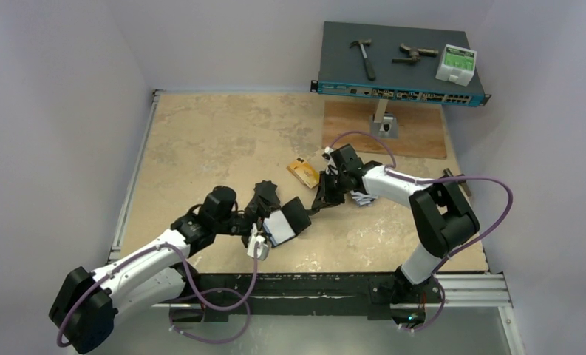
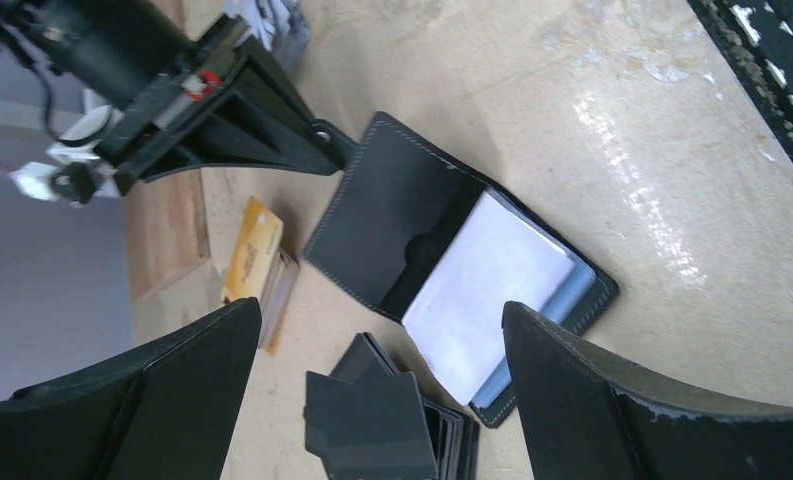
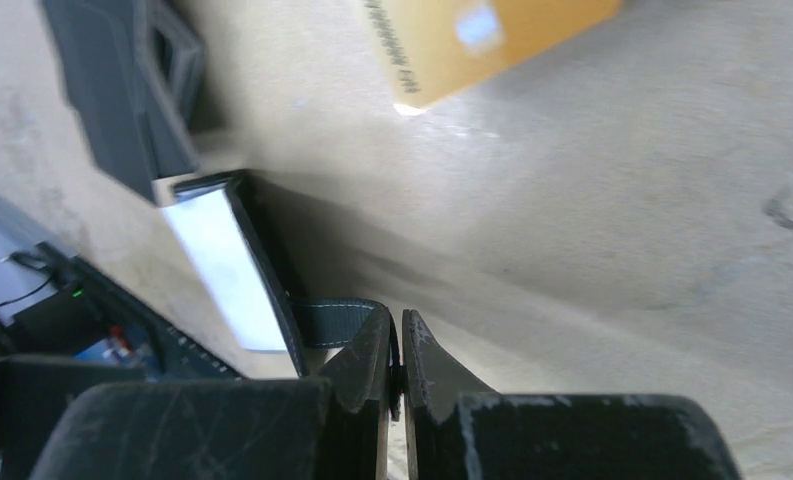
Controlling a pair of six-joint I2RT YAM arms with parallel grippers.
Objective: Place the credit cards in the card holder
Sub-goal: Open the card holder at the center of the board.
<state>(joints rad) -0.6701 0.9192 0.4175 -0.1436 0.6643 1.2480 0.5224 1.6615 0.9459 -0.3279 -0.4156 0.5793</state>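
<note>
Top external: card holder point(image 1: 290, 220) open, axis diag. up-right.

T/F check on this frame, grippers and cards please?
1. The right gripper is shut on the card holder's snap tab. True.
2. The left gripper holds an orange card. False: it is open and holds nothing, with the holder below it.
3. The card holder lies open. True.
4. The orange card sits inside the holder. False: it lies on the table beside the holder.
</note>
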